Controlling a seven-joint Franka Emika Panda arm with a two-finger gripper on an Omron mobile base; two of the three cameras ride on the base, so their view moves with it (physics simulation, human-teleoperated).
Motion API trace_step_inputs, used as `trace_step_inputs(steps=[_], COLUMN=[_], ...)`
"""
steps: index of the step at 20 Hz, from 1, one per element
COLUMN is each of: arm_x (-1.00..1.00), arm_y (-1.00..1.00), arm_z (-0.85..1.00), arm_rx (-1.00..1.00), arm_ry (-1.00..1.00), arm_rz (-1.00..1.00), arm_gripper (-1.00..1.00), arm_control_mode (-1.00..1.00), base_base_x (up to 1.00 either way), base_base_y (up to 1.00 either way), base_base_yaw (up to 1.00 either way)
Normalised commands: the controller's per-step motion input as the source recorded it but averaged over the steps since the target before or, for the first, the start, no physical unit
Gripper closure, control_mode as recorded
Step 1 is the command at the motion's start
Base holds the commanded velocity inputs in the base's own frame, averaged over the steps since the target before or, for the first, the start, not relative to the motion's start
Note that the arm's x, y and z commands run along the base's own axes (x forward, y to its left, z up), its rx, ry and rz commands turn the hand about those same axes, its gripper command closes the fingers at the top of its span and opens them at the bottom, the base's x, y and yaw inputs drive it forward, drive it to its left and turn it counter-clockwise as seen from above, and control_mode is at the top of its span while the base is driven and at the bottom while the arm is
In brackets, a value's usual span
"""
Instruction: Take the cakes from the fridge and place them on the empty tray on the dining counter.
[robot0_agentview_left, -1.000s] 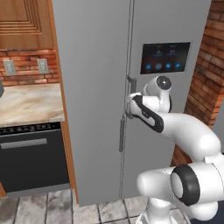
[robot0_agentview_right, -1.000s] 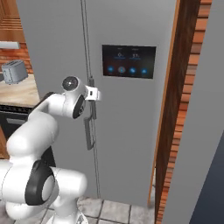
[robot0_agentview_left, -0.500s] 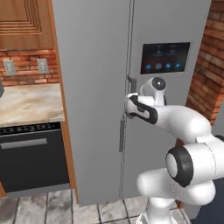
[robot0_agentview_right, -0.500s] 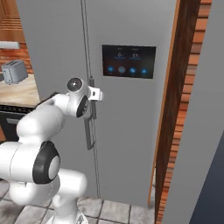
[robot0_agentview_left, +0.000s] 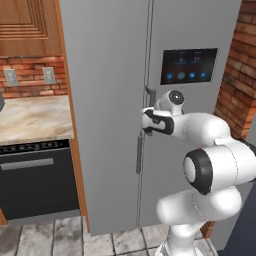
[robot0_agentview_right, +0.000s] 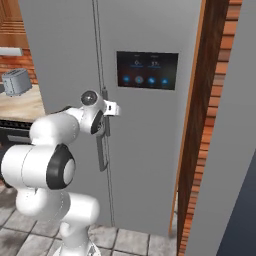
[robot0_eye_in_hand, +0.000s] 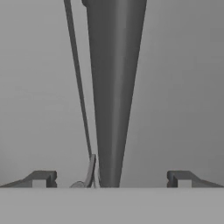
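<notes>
The white arm rises from its base and folds forward at a large dark-ringed elbow joint, the forearm reaching roughly level toward the front. The wrist ends in a rounded white housing with a dark collar, and the hand points straight ahead. The gripper (robot0_agentview_left: 146, 121) sits at about mid-height of the arm's reach, seen from the other side as a short white block jutting forward from the wrist (robot0_agentview_right: 114, 108). In the hand view the gripper (robot0_eye_in_hand: 112, 178) has its two dark fingertips (robot0_eye_in_hand: 41, 178) set far apart, one near each side of the picture, jaws spread wide with nothing clamped between them.
</notes>
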Motion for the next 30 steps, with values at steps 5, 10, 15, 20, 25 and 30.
trace_step_inputs(steps=[5, 10, 15, 20, 25, 30], arm_x=[0.36, 0.37, 0.39, 0.43, 0.22, 0.05], arm_y=[0.00, 0.00, 0.00, 0.02, -0.01, -0.19], arm_z=[-0.17, -0.16, -0.20, -0.26, -0.09, -0.01], arm_rx=[0.00, 0.00, 0.00, 0.00, 0.02, 0.06], arm_ry=[0.00, 0.00, 0.00, 0.00, 0.00, 0.03], arm_rz=[0.00, 0.00, 0.00, 0.00, 0.00, 0.00], arm_gripper=[-1.00, -1.00, -1.00, 1.00, 1.00, 1.00], arm_control_mode=[-1.00, -1.00, -1.00, -1.00, -1.00, -1.00], base_base_x=[0.00, 0.00, 0.00, 0.00, 0.00, 0.00], base_base_y=[0.00, 0.00, 0.00, 0.00, 0.00, 0.00], base_base_yaw=[0.00, 0.00, 0.00, 0.00, 0.00, 0.00])
